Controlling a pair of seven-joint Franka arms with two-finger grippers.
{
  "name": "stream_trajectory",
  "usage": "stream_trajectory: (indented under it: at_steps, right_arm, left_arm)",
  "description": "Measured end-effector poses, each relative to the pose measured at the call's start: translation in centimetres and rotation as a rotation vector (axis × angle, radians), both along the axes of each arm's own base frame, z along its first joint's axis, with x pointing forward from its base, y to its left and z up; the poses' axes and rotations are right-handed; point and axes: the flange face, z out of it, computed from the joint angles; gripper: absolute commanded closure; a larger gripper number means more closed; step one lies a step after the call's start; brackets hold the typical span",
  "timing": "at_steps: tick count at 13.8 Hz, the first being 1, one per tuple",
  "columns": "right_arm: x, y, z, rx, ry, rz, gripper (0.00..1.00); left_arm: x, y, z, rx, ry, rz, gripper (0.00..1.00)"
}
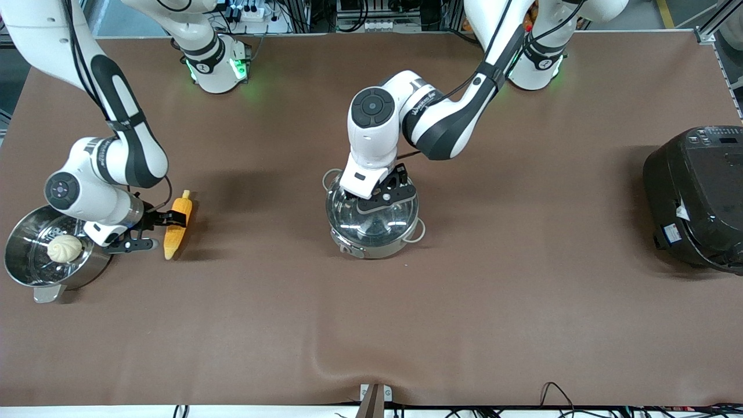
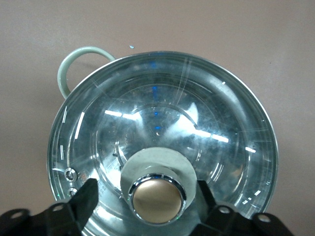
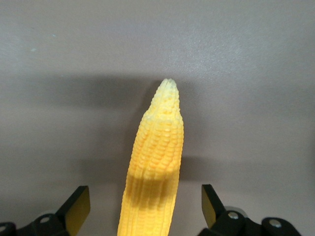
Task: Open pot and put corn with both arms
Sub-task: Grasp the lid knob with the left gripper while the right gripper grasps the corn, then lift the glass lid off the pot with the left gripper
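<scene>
The steel pot stands mid-table with its glass lid on. My left gripper is low over the lid. In the left wrist view the gripper is open, its fingers on either side of the coppery knob with a gap on each side. The corn lies on the table toward the right arm's end. My right gripper is at the corn. In the right wrist view the gripper is open, with the corn between its fingers, untouched.
A steel steamer pot holding a white bun stands beside the corn, under the right arm's wrist. A big black rice cooker sits at the left arm's end. The pot's wire handles stick out sideways.
</scene>
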Motion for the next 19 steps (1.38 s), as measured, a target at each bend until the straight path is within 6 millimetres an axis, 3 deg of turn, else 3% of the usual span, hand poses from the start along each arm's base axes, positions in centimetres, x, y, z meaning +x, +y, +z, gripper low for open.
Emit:
stream_trajectory:
  at_steps: [1,3,5,6,8,11,13,15,17,19]
  right_arm:
    - [0.0,0.0,-1.0,-0.001,-0.004,0.000,0.10]
    - [-0.1,0.0,-2.5,-0.002,-0.001,0.000,0.25]
    - [-0.2,0.0,-3.0,-0.002,0.004,0.000,0.44]
    - [-0.2,0.0,-2.9,-0.002,0.004,0.000,0.57]
    - [-0.3,0.0,-2.9,-0.001,0.009,0.000,0.82]
    - [-0.2,0.0,-2.4,0.004,0.051,0.000,0.88]
    - [0.8,0.0,-0.1,0.010,0.089,0.002,0.90]
    - [2.5,0.3,4.6,0.016,0.112,0.010,0.90]
    - [4.0,1.3,10.1,0.019,0.129,0.029,0.90]
    - [4.8,2.7,13.9,0.022,0.145,0.053,0.90]
  left_arm:
    - [-0.1,-0.1,-0.2,0.002,0.001,-0.001,0.18]
    - [-0.2,-0.2,-0.5,0.002,0.001,-0.004,0.33]
    - [-0.3,-0.5,-0.7,0.001,0.001,-0.008,0.71]
    - [-0.4,-0.6,-0.7,0.002,0.001,-0.009,0.96]
    - [-0.5,-0.8,-0.8,0.000,-0.003,-0.014,1.00]
    - [-0.7,-1.1,-0.7,0.004,-0.011,-0.022,1.00]
    - [-0.5,-1.0,-0.4,0.000,-0.015,-0.018,1.00]
    - [0.7,0.0,1.3,-0.018,-0.034,0.004,1.00]
    - [2.6,2.3,5.1,-0.046,-0.060,0.045,1.00]
    - [4.1,5.6,9.3,-0.061,-0.064,0.090,1.00]
